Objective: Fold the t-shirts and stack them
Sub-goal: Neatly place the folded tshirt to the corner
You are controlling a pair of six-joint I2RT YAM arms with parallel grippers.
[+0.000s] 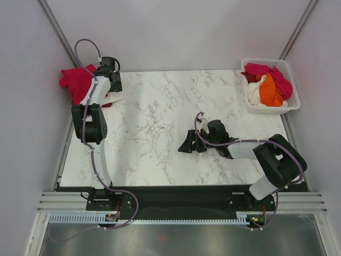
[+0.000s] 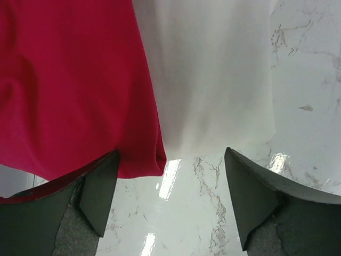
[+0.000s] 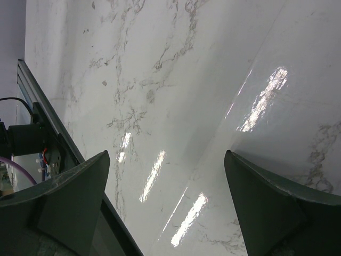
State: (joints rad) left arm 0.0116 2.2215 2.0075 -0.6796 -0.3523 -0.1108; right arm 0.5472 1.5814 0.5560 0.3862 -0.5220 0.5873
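The left gripper (image 2: 169, 200) hangs over the far left corner of the table (image 1: 160, 122), jaws apart and holding nothing, with one finger right at the hem of the red shirt (image 2: 69, 90). That shirt seems to lie partly over the cream shirt (image 2: 213, 74). In the top view it bunches past the table's edge, so this corner likely serves as the stacking spot. The open jaws are starting to close, which fits an approach to a grasp rather than a release. The right gripper (image 3: 166, 205) sits low at mid-table, jaws also apart and empty, seemingly parked out of the way. More shirts (image 1: 269, 88), pink, orange and white, lie heaped in the basket (image 1: 274, 110) at the far right, on the right arm's side, so much of the task looks undone.
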